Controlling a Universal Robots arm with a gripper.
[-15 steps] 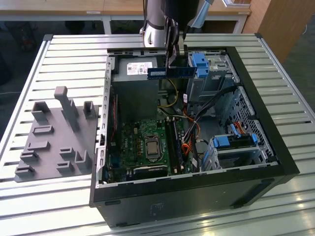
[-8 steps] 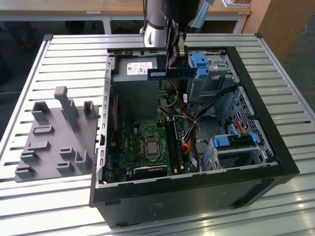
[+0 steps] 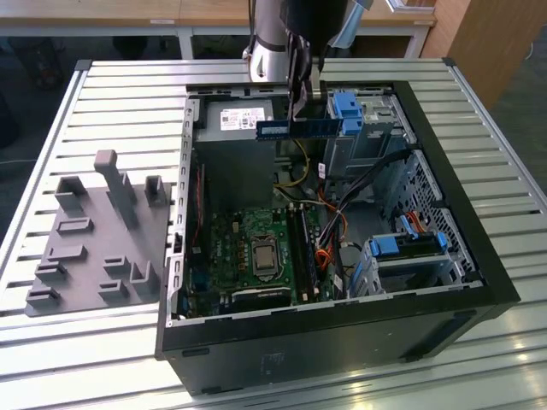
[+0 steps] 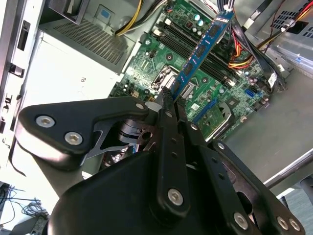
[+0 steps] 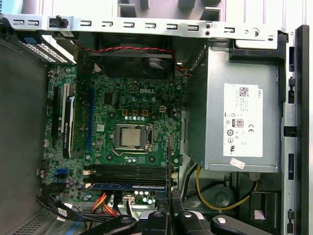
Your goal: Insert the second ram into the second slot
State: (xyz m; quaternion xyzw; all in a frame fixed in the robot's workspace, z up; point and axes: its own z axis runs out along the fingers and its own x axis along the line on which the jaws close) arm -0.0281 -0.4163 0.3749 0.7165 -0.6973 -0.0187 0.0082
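Pincer (image 4: 169, 96) clamps second ram (image 4: 201, 48) (held level) above the motherboard (image 5: 146, 98).

My arm (image 3: 270, 34) is cut off by the exterior view's top edge; my fingers (image 4: 168, 122) hide the near end of the ram (image 4: 198, 54).

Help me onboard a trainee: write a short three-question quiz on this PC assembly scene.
1. True or false: the blue RAM stick is already seated in a slot on the motherboard.
2. What does the pincer grip? A) a screwdriver B) the blue RAM stick C) a hard drive
3. Fill in: the plastic drive-bay clips are coloured ____.

Key: 1 false, it is held in the air above the open computer case. 2 B. 3 blue.
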